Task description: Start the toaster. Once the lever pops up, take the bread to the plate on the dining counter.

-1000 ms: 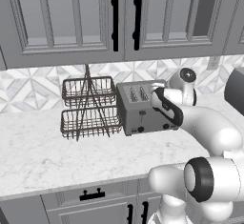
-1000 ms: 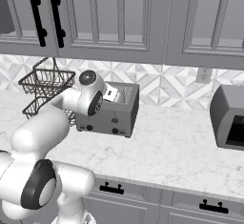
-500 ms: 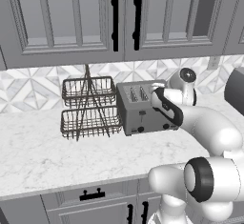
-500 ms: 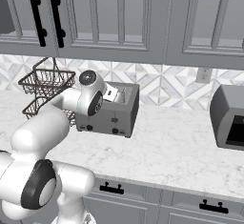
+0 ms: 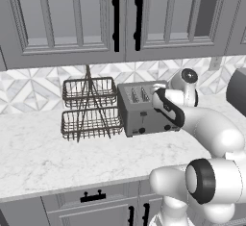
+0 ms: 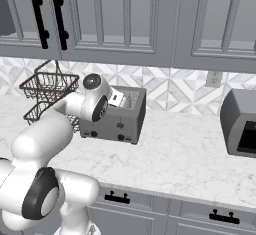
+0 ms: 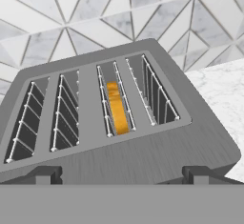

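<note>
Bread (image 7: pixel 116 106), a small golden-orange slice, is seen deep in the third slot of the boxy grey metal toaster (image 5: pixel 144 109). The claw is apart.

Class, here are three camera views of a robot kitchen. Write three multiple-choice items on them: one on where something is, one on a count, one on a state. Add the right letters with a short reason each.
1. Where is the bread?
A. in a slot of the toaster
B. in the wire basket rack
C. flat on the counter

2. How many slots does the toaster have on top?
A. two
B. three
C. four

3. What state are the upper cabinet doors in?
A. all closed
B. one swung open
C. taken off

Answers:
1 A: the hand view shows the orange bread standing on edge in the third slot from the left of the toaster.
2 C: four wire-lined slots lie side by side in the hand view.
3 A: the cabinet doors sit flush behind their black handles; the wire basket rack stands to the toaster's left in the left base view.
</note>
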Robot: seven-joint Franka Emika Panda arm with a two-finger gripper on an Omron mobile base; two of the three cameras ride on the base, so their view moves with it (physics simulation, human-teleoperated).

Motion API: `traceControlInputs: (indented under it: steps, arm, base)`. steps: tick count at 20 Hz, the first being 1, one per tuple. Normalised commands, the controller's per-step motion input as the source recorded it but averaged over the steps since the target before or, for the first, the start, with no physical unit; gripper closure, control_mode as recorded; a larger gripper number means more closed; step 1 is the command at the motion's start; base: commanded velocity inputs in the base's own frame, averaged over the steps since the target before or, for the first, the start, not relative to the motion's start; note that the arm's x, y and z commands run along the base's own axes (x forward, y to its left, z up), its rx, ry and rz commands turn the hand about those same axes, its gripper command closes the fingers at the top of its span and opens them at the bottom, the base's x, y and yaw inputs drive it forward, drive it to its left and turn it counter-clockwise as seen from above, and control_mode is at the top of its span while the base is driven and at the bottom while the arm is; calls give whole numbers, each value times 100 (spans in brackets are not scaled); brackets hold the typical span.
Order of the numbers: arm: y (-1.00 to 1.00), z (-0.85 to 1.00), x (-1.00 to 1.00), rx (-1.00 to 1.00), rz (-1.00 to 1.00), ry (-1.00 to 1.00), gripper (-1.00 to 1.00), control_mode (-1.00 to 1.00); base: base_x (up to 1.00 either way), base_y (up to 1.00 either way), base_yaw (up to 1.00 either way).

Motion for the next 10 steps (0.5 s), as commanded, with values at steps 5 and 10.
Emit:
traceControlInputs:
  steps: [5, 10]
  arm:
    - [0, 0, 0, 0, 0, 0, -100, -100]
    - [0, 0, 0, 0, 0, 0, -100, -100]
  base:
    - [0, 0, 0]
    - [0, 0, 0]
